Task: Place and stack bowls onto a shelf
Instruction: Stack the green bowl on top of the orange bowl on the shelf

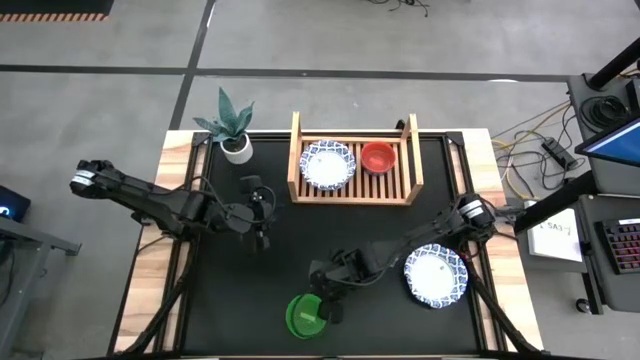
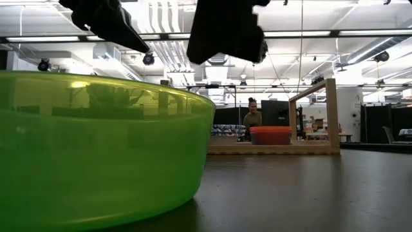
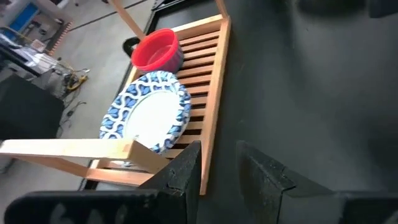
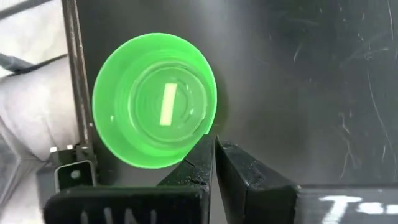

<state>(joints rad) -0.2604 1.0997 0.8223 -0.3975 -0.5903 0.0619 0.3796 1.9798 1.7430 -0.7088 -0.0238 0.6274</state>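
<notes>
High view: shelf at upper centre of table, holding patterned bowl and red bowl. Green bowl at lower centre; right hand just above it. Second patterned bowl lower right. Left hand hung left of centre.

Low view: green bowl filled left foreground; red bowl on shelf beyond.

Left wrist view: fingers slightly apart, empty.

Right wrist view: fingers together beside green bowl.

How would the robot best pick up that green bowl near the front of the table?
By its thin rim, from above. The green bowl sits upright and open, too wide to span, so one finger goes inside and one outside the wall. The right end effector hangs beside it, at the rim's near side, fingers together.
</notes>
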